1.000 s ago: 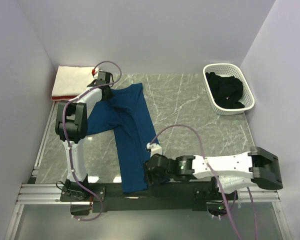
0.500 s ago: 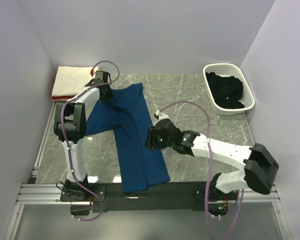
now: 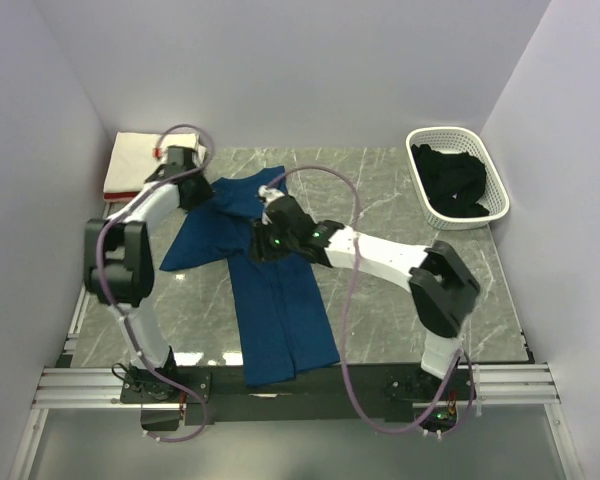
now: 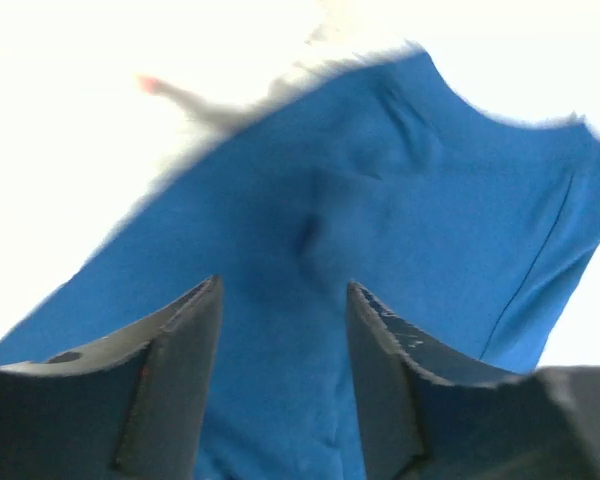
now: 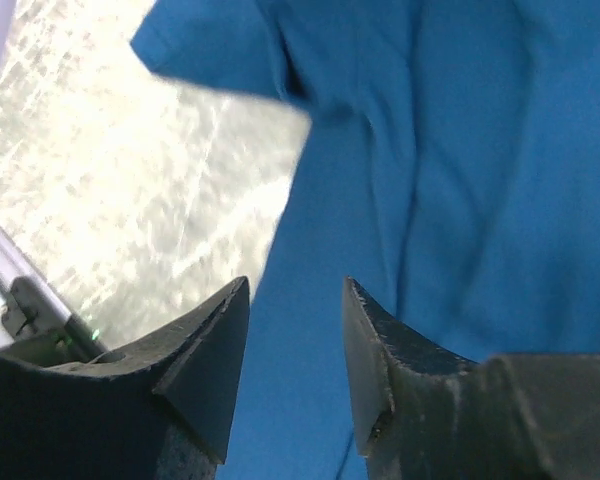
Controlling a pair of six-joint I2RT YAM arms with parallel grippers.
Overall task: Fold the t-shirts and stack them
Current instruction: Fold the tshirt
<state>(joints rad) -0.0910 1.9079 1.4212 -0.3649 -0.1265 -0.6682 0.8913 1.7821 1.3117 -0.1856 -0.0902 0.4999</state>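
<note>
A navy blue t-shirt (image 3: 278, 310) lies spread on the marble table (image 3: 380, 190), running from the back left to the front edge. My left gripper (image 3: 202, 192) is open over the shirt's back left part; blue cloth (image 4: 400, 200) shows between its jaws (image 4: 283, 300). My right gripper (image 3: 260, 248) is open just above the shirt's middle, near its left edge (image 5: 295, 295); the blue cloth (image 5: 480, 150) fills that view. A folded cream-white shirt (image 3: 140, 155) lies on a pink-red one (image 3: 120, 193) at the back left corner. A black shirt (image 3: 452, 180) lies in the basket.
A white lattice basket (image 3: 492, 185) stands at the back right by the right wall. Walls close the left, back and right sides. The metal rail (image 3: 80, 378) and both arm bases run along the front edge. The right arm stretches across the table's middle.
My right gripper has swung from the shirt's front edge up to its middle. The shirt's lower part lies as it did before. My left gripper has opened and moved slightly up and left.
</note>
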